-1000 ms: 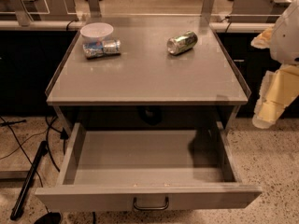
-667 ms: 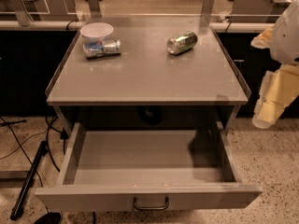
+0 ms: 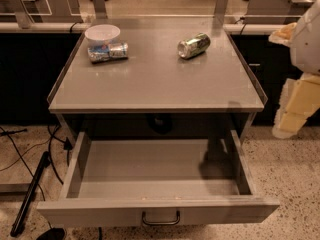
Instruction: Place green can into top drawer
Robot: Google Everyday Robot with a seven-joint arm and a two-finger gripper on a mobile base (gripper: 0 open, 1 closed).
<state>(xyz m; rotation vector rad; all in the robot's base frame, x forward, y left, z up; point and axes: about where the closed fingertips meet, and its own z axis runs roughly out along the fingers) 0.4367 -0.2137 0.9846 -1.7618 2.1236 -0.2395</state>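
The green can (image 3: 193,45) lies on its side on the grey table top (image 3: 155,81), towards the back right. The top drawer (image 3: 100,211) is pulled out wide below the table top and nothing lies in it; its dark curved handle (image 3: 160,219) is at the front centre. My gripper (image 3: 292,111), cream coloured under the white arm, hangs at the right edge of the view. It is beside the table's right side, above table-top level and well apart from the can. It holds nothing that I can see.
A blue-and-white silver can (image 3: 108,52) lies on its side at the back left, next to a white round bowl (image 3: 102,33). Cables and a dark pole (image 3: 30,194) lie on the speckled floor to the left. A railing (image 3: 40,26) runs behind the table.
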